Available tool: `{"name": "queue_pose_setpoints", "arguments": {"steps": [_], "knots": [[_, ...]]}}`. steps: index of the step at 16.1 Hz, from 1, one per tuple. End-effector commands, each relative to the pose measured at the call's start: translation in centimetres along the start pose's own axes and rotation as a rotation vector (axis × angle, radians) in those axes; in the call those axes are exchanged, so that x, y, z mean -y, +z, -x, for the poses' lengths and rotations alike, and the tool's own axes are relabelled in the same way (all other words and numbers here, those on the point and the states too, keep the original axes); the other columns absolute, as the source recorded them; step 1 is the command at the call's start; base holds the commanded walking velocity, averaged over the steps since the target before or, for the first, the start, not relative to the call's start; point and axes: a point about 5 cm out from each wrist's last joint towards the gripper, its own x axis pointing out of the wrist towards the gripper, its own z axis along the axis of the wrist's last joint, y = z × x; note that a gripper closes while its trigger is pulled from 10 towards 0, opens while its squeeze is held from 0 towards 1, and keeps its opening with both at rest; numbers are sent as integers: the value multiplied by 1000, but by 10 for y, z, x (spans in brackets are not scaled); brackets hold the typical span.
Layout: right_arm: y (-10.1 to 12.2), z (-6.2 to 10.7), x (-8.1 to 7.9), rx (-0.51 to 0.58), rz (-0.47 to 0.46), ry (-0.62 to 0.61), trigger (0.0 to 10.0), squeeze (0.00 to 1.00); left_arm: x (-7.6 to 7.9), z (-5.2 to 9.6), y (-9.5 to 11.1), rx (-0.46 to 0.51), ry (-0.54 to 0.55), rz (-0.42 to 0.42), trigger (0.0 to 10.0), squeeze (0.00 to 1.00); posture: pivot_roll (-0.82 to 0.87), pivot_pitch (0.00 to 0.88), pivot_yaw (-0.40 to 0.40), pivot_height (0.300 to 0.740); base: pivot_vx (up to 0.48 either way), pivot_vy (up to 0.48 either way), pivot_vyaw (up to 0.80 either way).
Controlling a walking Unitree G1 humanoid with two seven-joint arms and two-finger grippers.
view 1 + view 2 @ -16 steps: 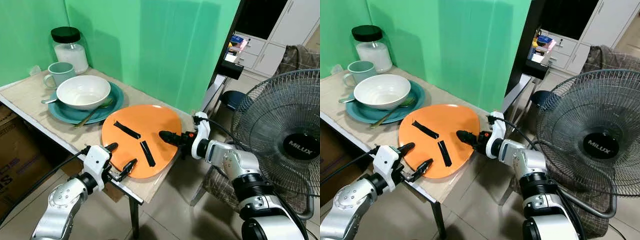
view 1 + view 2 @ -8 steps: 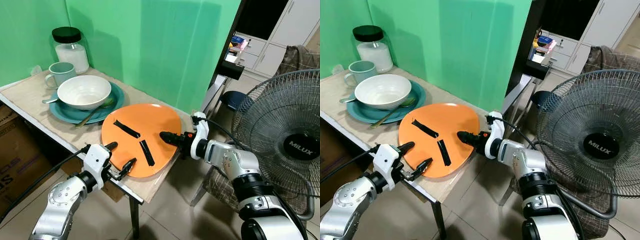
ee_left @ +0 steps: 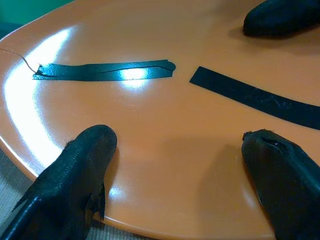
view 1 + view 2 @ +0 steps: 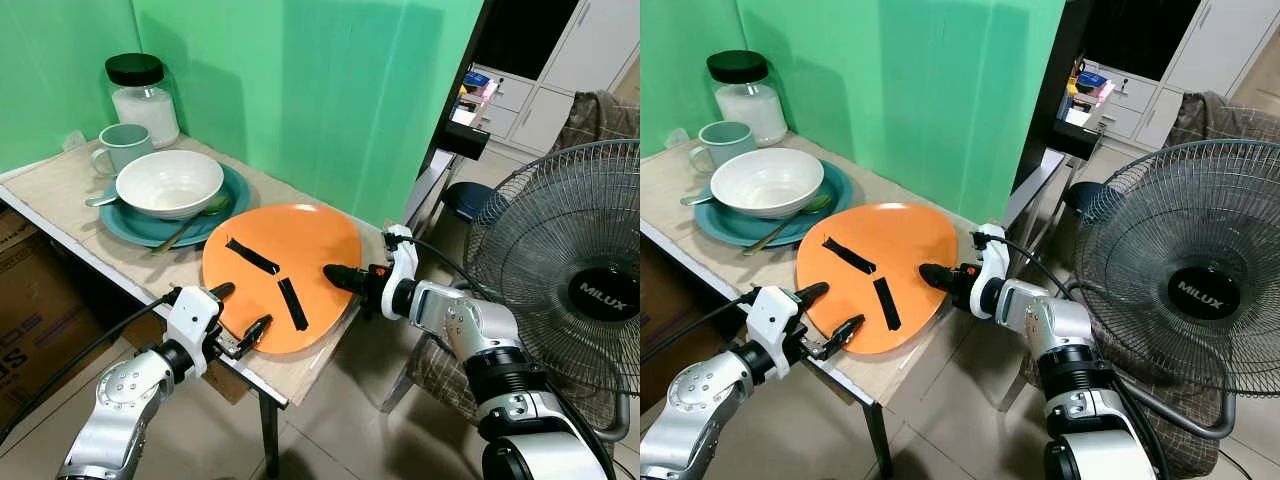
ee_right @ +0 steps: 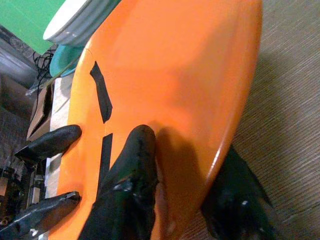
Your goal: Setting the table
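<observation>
An orange plate (image 4: 305,240) with two black tape strips lies on the near right end of the table (image 4: 60,195), just inside the front edge. My right gripper (image 4: 334,274) is shut on its right rim, with one finger (image 5: 135,170) on top and the other (image 5: 235,197) underneath. My left gripper (image 4: 242,308) is open at the plate's near left edge. Its two fingertips (image 3: 85,160) rest apart on the orange surface.
Left of the orange plate, a white bowl (image 4: 170,182) sits on a teal plate (image 4: 235,190) with a spoon (image 4: 190,225). Behind them are a mug (image 4: 122,148) and a lidded jar (image 4: 140,95). A fan (image 4: 575,280) stands close on the right. A green wall backs the table.
The orange plate has edged slightly left toward the teal plate. Both grippers keep the same hold and spread.
</observation>
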Motion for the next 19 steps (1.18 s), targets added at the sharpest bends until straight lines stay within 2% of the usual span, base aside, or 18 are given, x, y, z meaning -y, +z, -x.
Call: {"name": "queue_pose_setpoints", "arguments": {"steps": [1,6,9,11,13,14,15,16,17,19], "knots": [[6,4,-1,34,-1,7,0,0,1,1,-11,-63,-2,6,10000,0,93,0,-100,740,0,0,0],[10,14,1,88,-52,29,0,0,-9,-6,6,5,36,-22,10000,0,97,0,-93,740,0,0,0],[21,27,4,175,-104,24,0,0,-22,-18,42,132,71,-46,10000,0,98,0,-81,740,0,0,0],[29,47,10,230,-102,-14,0,0,-24,-26,72,228,60,-74,10000,0,98,0,-74,740,0,0,0],[34,60,10,273,-101,-27,0,0,-22,-27,84,262,48,-88,10000,0,93,0,-67,740,0,0,0],[51,78,5,390,-44,-70,0,0,-16,-27,99,258,15,-160,10000,0,92,0,-61,740,0,0,0],[63,93,-4,481,0,-102,0,0,-11,-27,110,262,6,-192,10000,0,87,0,-56,740,0,0,0],[67,99,-9,517,3,-111,0,0,-9,-26,116,276,9,-192,10000,0,84,0,-53,740,0,0,0],[77,116,-27,618,51,-120,0,0,-5,-23,130,305,39,-181,10000,0,76,0,-45,740,0,0,0],[80,129,-41,692,64,-108,0,0,-1,-18,134,313,76,-167,10000,0,74,0,-45,740,0,0,0]]}}
